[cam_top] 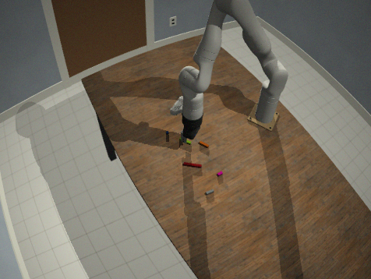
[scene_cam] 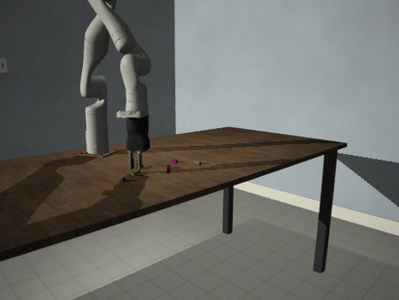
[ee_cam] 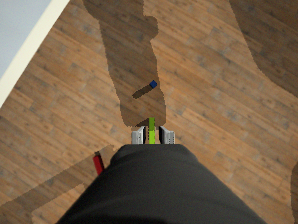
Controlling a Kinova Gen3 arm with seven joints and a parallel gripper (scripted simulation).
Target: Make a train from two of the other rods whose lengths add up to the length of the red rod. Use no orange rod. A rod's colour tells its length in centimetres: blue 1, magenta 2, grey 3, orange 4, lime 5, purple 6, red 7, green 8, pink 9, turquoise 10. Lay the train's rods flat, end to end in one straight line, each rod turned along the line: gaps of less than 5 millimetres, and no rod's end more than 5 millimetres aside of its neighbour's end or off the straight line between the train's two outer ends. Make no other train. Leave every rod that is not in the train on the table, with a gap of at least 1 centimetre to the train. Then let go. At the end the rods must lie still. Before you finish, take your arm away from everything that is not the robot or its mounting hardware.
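We are holding our open gripper (ee_cam: 152,135) just above the lime rod, its fingers not yet down on either side of it. Relative to that lime rod, the red rod (cam_top: 192,165) is lying nearby, the orange rod (cam_top: 203,144) just beside, the blue rod (ee_cam: 153,84) a little beyond.

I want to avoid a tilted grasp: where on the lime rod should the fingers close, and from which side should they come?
Come straight down from above and close on its two long sides, near mid-length. The lime rod lies flat, long and narrow, and runs lengthwise beneath the gap of the open gripper, so the fingers face those sides.
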